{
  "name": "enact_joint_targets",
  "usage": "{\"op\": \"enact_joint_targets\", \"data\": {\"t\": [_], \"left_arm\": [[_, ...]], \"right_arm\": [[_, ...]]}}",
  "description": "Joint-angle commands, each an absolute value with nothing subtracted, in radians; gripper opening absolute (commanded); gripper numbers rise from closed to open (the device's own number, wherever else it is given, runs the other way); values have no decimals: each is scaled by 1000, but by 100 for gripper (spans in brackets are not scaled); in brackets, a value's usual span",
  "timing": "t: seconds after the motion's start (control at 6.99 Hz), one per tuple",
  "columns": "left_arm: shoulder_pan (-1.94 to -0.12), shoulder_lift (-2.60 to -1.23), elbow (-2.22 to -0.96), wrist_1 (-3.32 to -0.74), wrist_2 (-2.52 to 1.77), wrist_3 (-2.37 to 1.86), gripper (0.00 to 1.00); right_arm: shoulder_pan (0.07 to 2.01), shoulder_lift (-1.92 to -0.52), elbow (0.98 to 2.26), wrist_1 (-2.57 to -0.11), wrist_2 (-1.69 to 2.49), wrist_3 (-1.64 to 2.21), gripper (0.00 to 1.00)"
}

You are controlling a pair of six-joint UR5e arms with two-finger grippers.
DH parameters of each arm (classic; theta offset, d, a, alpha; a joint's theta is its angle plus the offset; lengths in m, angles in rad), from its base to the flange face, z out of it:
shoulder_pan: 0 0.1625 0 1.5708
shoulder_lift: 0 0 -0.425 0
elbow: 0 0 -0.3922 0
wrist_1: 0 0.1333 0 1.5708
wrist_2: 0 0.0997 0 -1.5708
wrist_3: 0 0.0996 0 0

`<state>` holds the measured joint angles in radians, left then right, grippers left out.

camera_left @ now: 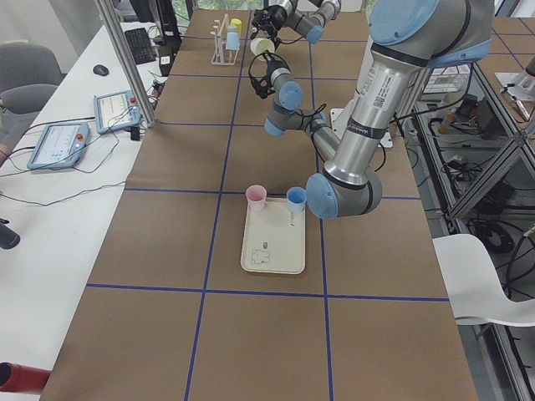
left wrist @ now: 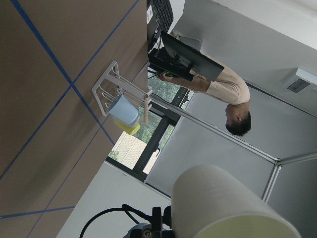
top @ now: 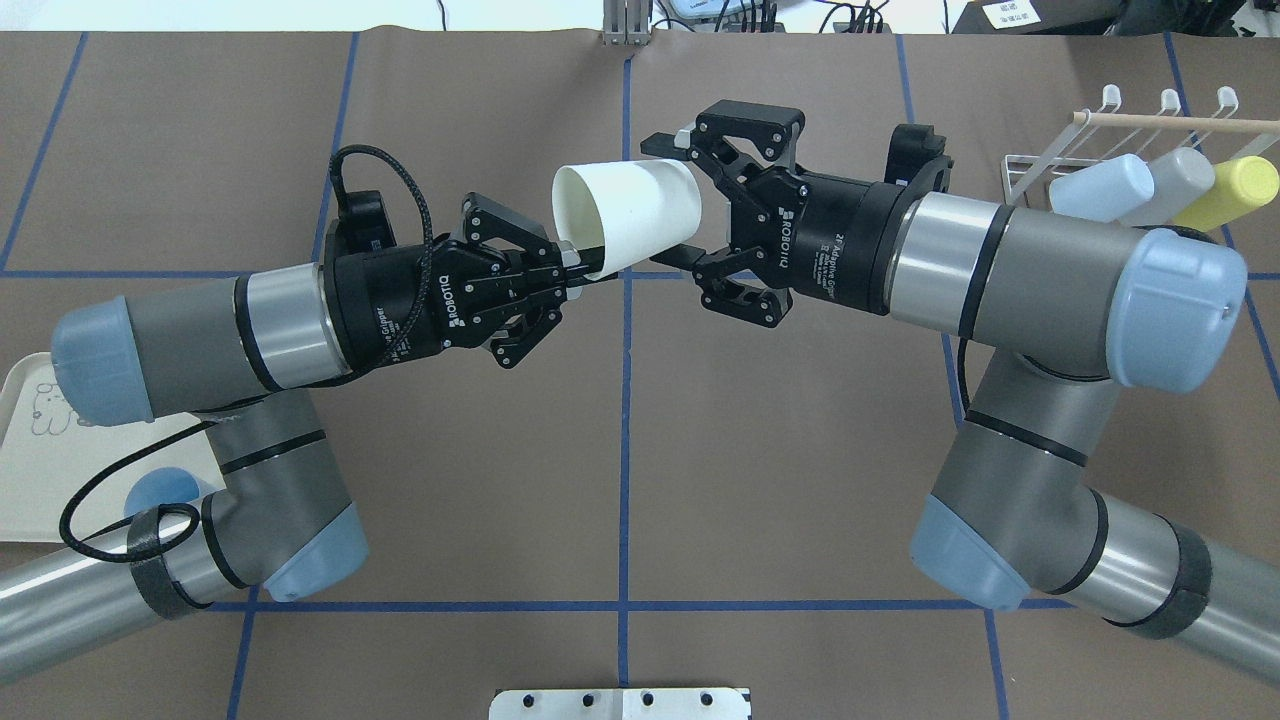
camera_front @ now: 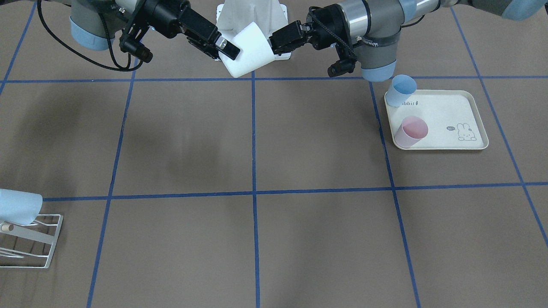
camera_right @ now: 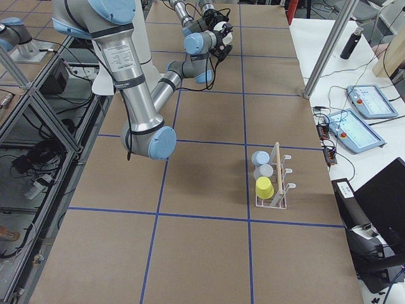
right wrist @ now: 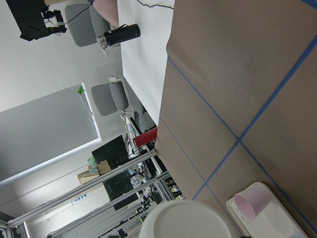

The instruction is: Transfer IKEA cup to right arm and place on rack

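Cup (top: 630, 215), rim in left claw (top: 575, 268), base within right claw (top: 680, 200)

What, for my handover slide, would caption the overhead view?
Mid-air handover: left gripper pinches the white cup by its rim while right gripper straddles its base.
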<state>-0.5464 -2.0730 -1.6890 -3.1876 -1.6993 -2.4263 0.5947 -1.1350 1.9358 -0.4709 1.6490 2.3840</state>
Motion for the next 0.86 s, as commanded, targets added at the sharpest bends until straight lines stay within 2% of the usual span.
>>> {"op": "enact_joint_targets", "data": {"t": [0.0,0.14,0.29,0.43,0.57,0.72], "left_arm": [[-546,-2080,-1690,-3188,-1697,-2431,0],[-546,-2080,-1690,-3188,-1697,-2431,0],[-546,-2080,-1689,-3188,-1697,-2431,0],[-546,-2080,-1689,-3188,-1697,-2431,0],[-546,-2080,-1689,-3188,-1697,-2430,23],[-546,-2079,-1684,-3186,-1697,-2422,67]], "right_arm": [[592,-1134,1936,-471,1649,2385,85],[592,-1135,1937,-471,1649,2387,85],[594,-1135,1937,-469,1649,2390,73],[592,-1135,1939,-469,1649,2410,37],[594,-1135,1940,-469,1648,2410,9],[594,-1134,1940,-469,1647,2407,2]]}}
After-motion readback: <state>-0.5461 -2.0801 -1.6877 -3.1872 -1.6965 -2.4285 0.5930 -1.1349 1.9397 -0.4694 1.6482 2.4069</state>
